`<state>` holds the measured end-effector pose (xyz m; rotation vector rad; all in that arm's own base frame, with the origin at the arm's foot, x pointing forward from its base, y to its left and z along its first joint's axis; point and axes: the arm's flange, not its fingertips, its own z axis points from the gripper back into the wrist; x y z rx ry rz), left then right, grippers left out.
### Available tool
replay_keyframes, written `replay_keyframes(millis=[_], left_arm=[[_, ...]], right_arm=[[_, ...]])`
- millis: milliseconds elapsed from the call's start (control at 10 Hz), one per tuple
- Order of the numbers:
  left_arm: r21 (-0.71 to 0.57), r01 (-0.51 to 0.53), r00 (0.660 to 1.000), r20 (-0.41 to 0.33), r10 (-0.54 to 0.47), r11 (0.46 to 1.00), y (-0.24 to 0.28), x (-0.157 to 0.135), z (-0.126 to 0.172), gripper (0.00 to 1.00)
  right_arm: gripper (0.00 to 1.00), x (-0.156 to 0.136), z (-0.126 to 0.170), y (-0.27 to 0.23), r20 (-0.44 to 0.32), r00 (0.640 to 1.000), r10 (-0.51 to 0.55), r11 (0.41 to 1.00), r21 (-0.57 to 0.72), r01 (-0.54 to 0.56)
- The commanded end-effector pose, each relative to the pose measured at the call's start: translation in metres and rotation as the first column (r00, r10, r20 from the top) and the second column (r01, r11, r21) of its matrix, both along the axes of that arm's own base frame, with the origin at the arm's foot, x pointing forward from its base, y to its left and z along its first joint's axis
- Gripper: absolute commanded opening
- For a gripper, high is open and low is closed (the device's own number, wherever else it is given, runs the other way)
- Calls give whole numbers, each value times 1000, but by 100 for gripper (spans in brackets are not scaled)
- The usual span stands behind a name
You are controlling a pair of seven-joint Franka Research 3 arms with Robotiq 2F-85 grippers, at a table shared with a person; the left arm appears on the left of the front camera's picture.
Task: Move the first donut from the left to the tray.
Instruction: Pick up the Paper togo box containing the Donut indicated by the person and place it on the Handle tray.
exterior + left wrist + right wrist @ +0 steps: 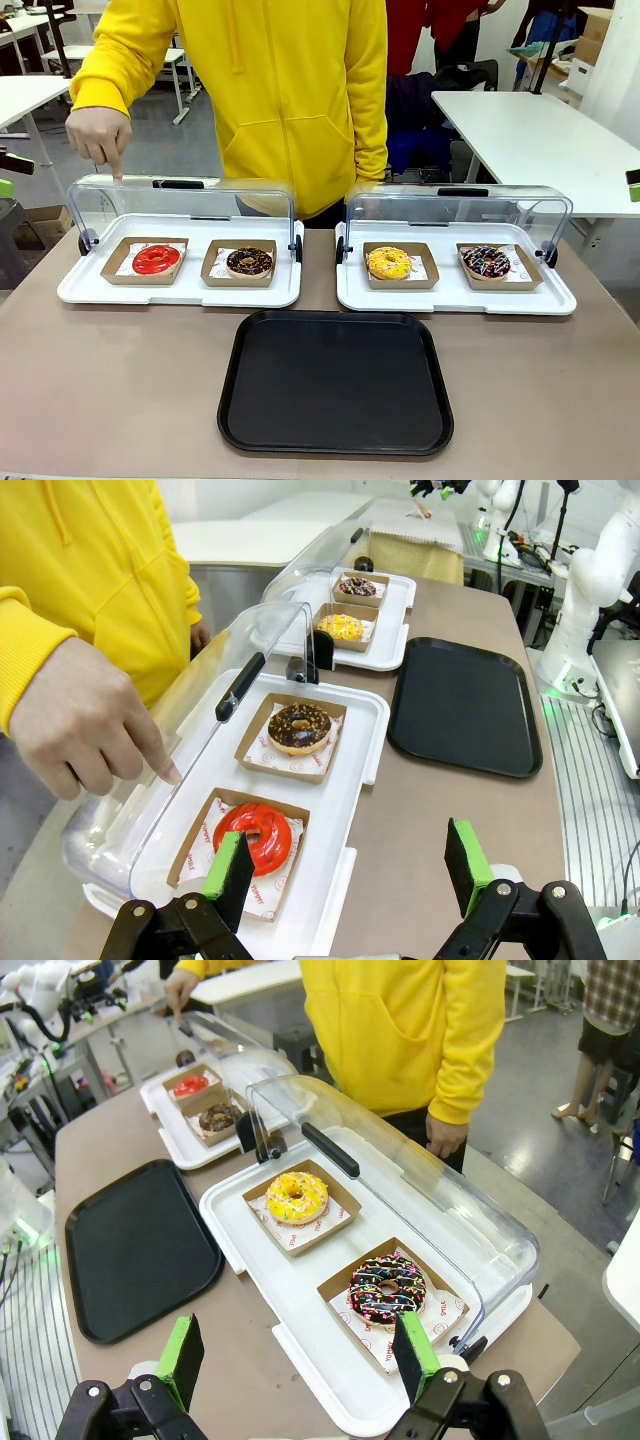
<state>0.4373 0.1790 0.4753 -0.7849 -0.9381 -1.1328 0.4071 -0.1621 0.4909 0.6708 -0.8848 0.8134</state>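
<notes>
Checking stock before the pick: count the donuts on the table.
4. The red donut and chocolate donut sit in the left display tray; the yellow donut and sprinkled donut in the right display tray. None appears hidden.

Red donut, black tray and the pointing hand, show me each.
Red donut (143, 262), front view, glaze left of the hole.
Black tray (335, 385), front view, bare middle.
Pointing hand (98, 135), front view, back of the hand.

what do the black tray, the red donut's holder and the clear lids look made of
The black tray: likely plastic, matte, one smooth moulded piece with a low rim. The red donut's holder: brown cardboard, dull, with folded walls. The clear lids: glossy see-through plastic, catching reflections.
</notes>
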Motion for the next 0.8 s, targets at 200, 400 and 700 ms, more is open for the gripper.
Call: replay_keyframes(millis=[200, 400, 700], left_arm=[[187, 21, 1000, -22, -17, 982, -20, 8, 4, 100], [321, 46, 999, -39, -36, 946, -48, 18, 4, 100], [517, 65, 998, -24, -62, 853, -95, 35, -23, 100]], right_arm=[[100, 1, 1, 1, 21, 1000, 6, 1000, 14, -6], [100, 1, 1, 1, 21, 1000, 6, 1000, 14, -6], [100, 1, 1, 1, 21, 1000, 6, 1000, 14, -6]])
